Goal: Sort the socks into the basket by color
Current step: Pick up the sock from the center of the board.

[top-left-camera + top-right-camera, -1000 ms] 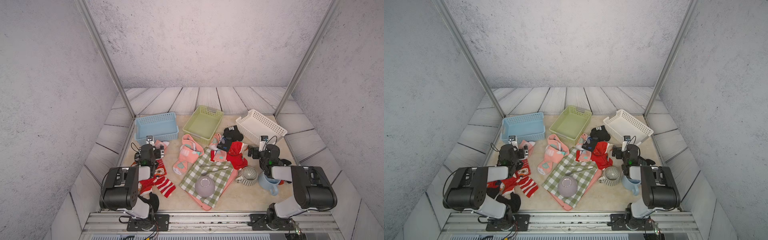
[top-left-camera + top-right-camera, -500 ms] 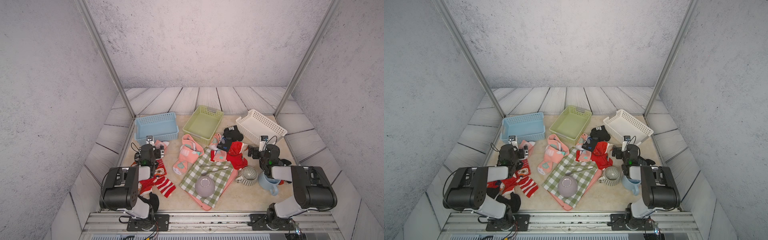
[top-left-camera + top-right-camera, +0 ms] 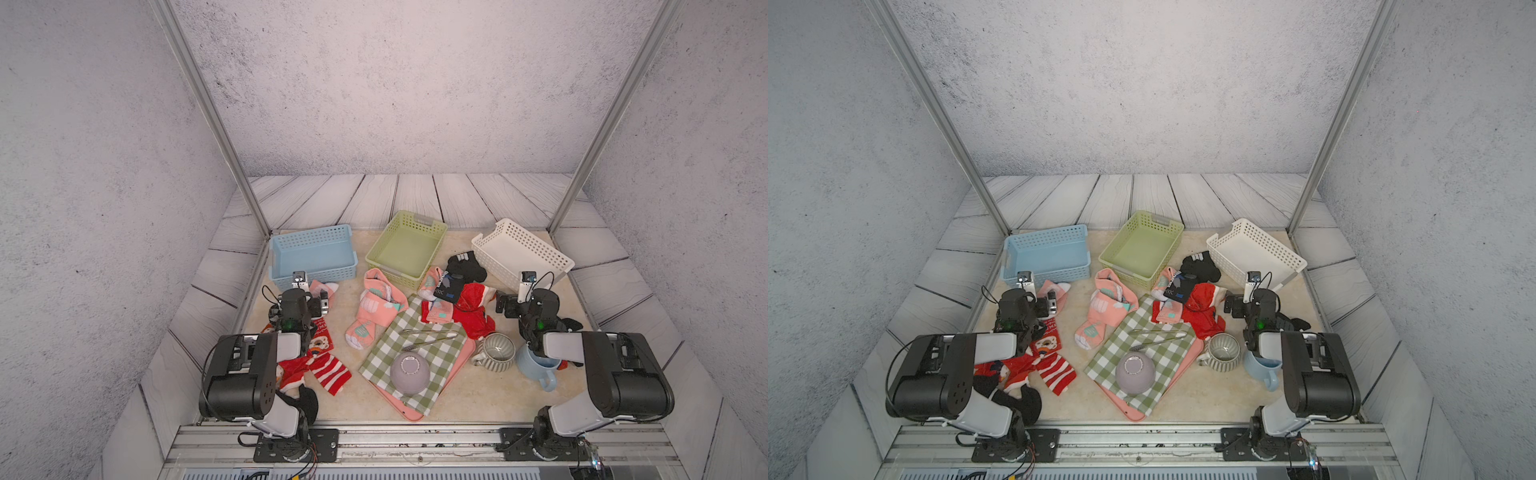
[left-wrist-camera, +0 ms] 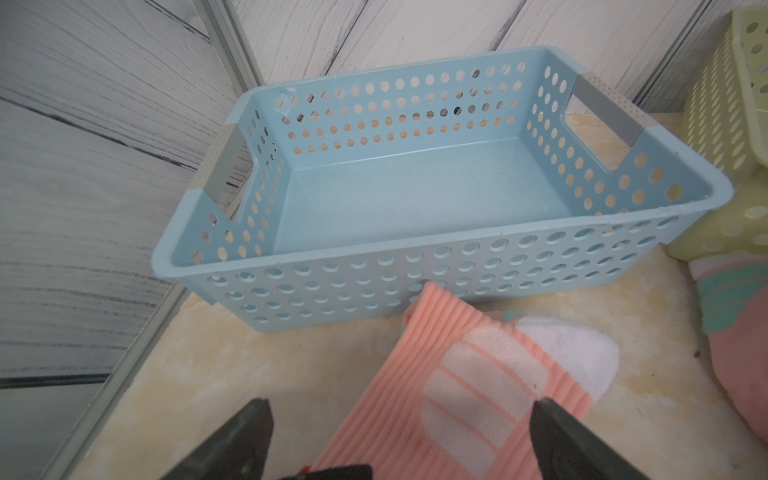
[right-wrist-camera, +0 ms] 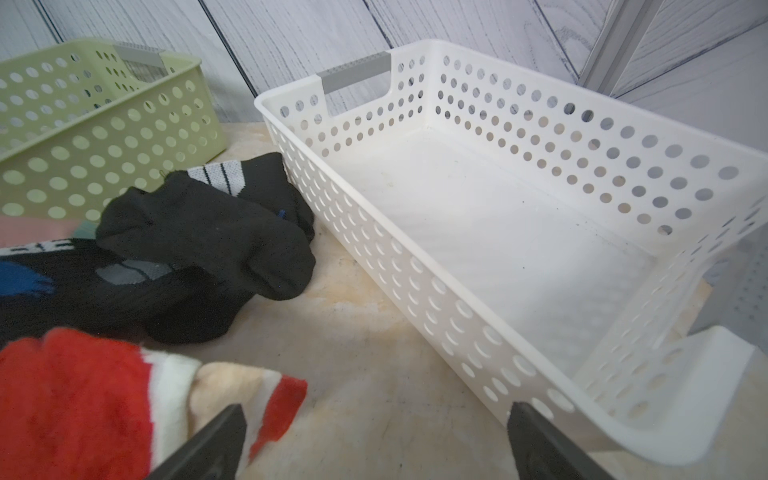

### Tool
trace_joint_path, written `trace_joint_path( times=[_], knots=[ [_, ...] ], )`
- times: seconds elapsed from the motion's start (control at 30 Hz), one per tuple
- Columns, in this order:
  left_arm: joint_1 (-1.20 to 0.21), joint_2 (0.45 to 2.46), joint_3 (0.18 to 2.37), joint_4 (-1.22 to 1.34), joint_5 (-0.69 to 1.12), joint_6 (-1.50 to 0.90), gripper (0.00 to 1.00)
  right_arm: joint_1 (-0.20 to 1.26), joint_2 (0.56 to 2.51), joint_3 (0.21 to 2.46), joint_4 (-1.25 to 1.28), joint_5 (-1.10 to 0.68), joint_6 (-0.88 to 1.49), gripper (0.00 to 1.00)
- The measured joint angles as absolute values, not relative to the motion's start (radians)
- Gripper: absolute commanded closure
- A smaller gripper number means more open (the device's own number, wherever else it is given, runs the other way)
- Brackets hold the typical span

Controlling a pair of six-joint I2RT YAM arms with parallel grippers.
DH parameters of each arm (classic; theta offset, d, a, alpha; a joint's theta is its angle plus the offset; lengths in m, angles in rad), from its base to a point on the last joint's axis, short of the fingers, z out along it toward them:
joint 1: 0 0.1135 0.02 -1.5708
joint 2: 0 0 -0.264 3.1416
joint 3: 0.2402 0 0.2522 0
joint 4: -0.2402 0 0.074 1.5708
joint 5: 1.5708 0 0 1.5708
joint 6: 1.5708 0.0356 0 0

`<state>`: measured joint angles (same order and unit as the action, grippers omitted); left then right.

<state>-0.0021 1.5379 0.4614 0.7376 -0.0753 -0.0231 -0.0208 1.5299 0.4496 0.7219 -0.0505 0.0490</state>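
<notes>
left end effector (image 4: 399, 419) wide open right by a pink sock (image 4: 469, 386), gripping nothing, right end effector (image 5: 374, 419) same deal, socks (image 3: 376, 309) loose on the table (image 3: 478, 395) before the baskets (image 3: 405, 249), white lettering on a black sock (image 3: 449, 289) too blurry to read

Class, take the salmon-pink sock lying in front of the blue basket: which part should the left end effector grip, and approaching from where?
Grip the ribbed middle of the salmon-pink sock, coming straight down from above. It lies flat on the table, so a top pinch should gather fabric; the open left end effector hangs over that part. Its far end sits by the blue basket.
</notes>
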Motion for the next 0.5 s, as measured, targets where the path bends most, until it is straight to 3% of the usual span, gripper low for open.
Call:
trace_joint_path(
  times=[0.33,0.5],
  knots=[
    [-0.002,1.538,0.461,0.738,-0.075,-0.023,0.0,-0.021,1.53,0.452,0.715,-0.043,0.051,0.01],
    [-0.002,1.515,0.469,0.697,-0.084,-0.027,0.0,-0.028,1.485,0.578,0.479,0.019,0.095,0.01]
  ],
)
